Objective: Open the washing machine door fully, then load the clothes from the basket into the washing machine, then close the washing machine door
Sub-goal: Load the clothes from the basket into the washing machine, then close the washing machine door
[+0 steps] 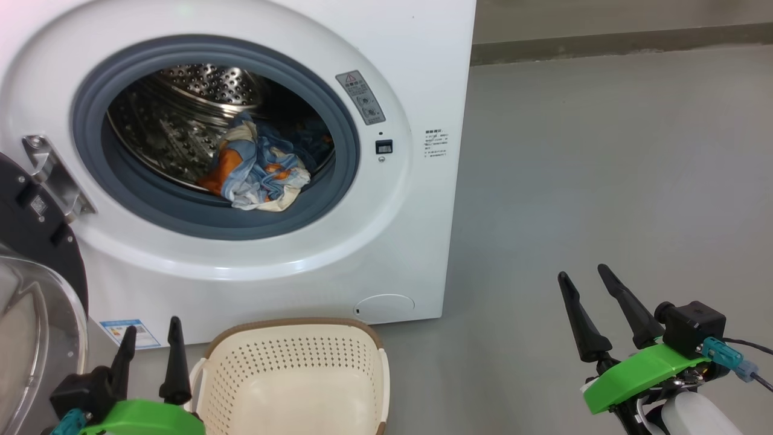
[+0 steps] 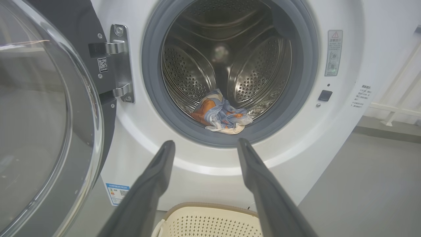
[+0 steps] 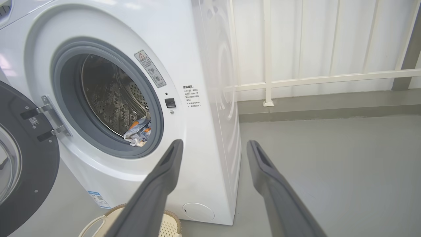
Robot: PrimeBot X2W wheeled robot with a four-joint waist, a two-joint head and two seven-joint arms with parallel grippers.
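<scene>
1. Head view: my left hand [image 1: 152, 325] sits low at the left, fingers spread wide and holding nothing, just beside the basket [image 1: 290, 356]. The basket stands on the grey floor [image 1: 604, 181], close against the front of the washing machine [image 1: 416, 60]. My right hand [image 1: 583, 272] is wide too, nothing in it, well apart to the right over the floor. The clothes [image 1: 259, 169] lie bunched in the drum [image 1: 199, 90], just behind the grey ring [image 1: 344, 127], up beyond my left hand. The washing machine door [image 1: 36, 241] stands open at the far left.
2. Left wrist view: I'm looking between my spread fingers straight at the opening, with the clothes at the drum's lower lip above my fingertips. Here I get the door's clear glass bowl close at the left, its steel hinge [image 2: 120, 62] and a blue label [image 2: 116, 194] low on the machine. The basket's brown rim is below.
3. Right wrist view: the machine sits left of my open fingers. This one adds its white side panel, a white railing [image 3: 296, 79] along a pale wall [image 3: 329, 39], and smooth grey floor.
</scene>
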